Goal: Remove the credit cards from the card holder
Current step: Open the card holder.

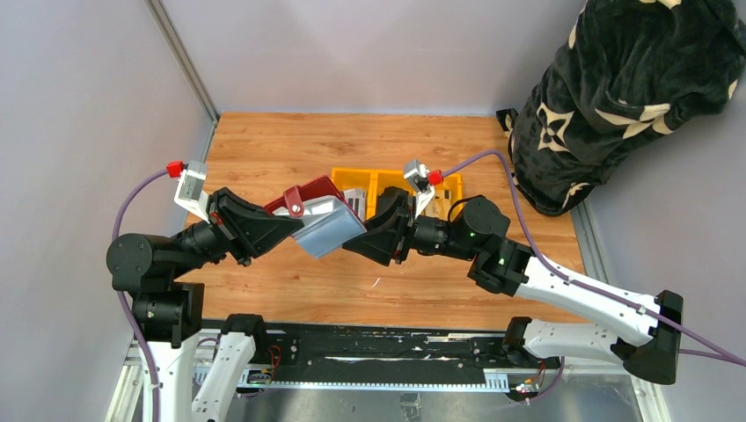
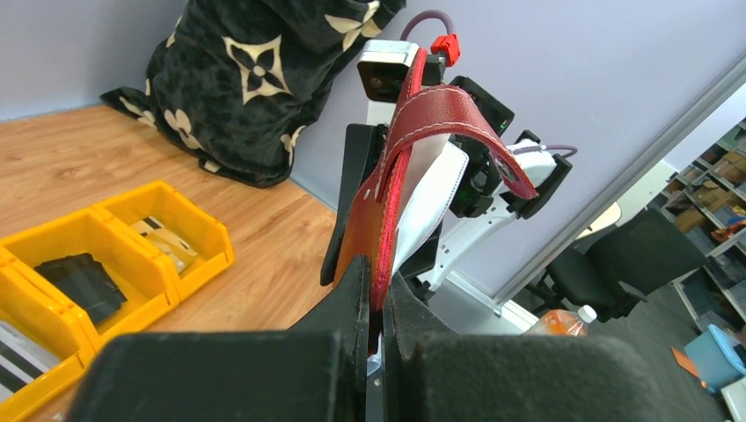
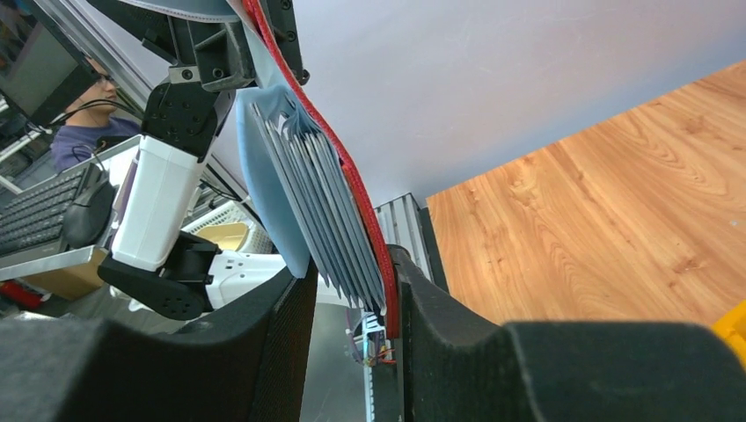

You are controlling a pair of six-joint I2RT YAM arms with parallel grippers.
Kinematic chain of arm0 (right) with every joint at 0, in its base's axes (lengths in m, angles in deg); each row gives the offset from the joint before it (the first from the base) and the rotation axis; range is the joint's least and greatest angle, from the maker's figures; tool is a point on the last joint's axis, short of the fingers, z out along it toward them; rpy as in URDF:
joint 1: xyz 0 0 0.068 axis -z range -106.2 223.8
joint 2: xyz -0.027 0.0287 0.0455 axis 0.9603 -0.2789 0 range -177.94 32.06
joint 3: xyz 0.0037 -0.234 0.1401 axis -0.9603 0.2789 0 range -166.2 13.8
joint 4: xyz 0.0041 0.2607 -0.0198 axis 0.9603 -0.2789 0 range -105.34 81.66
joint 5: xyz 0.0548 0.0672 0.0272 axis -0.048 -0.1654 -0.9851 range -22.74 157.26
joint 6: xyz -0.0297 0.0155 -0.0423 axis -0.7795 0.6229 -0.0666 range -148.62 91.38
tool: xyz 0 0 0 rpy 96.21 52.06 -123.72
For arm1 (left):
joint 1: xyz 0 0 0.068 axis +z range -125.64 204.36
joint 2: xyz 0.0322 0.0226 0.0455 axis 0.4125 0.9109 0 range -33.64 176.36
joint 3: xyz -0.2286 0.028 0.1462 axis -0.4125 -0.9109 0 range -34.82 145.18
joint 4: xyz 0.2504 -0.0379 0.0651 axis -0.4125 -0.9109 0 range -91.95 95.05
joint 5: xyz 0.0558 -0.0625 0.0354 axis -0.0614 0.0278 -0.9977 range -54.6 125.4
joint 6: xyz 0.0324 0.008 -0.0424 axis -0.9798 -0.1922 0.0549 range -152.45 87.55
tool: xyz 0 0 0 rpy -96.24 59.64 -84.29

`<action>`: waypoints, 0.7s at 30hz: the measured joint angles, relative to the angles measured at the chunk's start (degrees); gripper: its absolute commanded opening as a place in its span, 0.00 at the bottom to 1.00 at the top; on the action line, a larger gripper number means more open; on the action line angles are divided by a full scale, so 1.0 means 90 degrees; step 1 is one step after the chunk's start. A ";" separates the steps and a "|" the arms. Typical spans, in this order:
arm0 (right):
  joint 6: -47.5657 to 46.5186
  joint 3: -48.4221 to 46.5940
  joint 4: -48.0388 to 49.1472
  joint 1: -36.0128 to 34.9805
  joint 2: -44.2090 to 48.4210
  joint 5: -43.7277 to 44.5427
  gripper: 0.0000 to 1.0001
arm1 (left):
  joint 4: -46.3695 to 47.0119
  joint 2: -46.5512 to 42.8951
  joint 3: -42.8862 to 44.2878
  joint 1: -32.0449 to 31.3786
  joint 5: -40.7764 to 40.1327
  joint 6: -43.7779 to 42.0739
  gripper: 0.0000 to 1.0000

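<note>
Over the wood surface (image 1: 290,149), just in front of the yellow bin (image 1: 450,186), the card holder (image 1: 321,220) hangs lifted, with bare planks to its left. My left tool (image 2: 376,290) pinches its red cover, nearly closed. My right tool (image 3: 352,290) is part open around the pale sleeves and cover edge.

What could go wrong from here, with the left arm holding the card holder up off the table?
1. The left jaws pinch only the edge of the card holder's red cover, so a pull from the other side could slip it free and drop it.
2. The right jaws span the whole fan of sleeves plus the cover, not a single card. Pulling may strain the sleeves rather than free a card.
</note>
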 measured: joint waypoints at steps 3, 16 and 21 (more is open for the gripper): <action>-0.0153 -0.0073 -0.0063 -0.0051 -0.0015 0.0109 0.38 | 0.0070 0.0002 0.0000 0.0000 0.0017 0.0068 0.00; -0.1450 -0.0510 -0.0338 -0.0607 -0.0219 0.0984 0.42 | 0.0510 0.0000 0.0000 0.0000 0.0172 0.0372 0.00; -0.1948 -0.0743 -0.0347 -0.0831 -0.0330 0.1319 0.49 | 0.0627 0.0000 0.0000 0.0000 0.0267 0.0415 0.00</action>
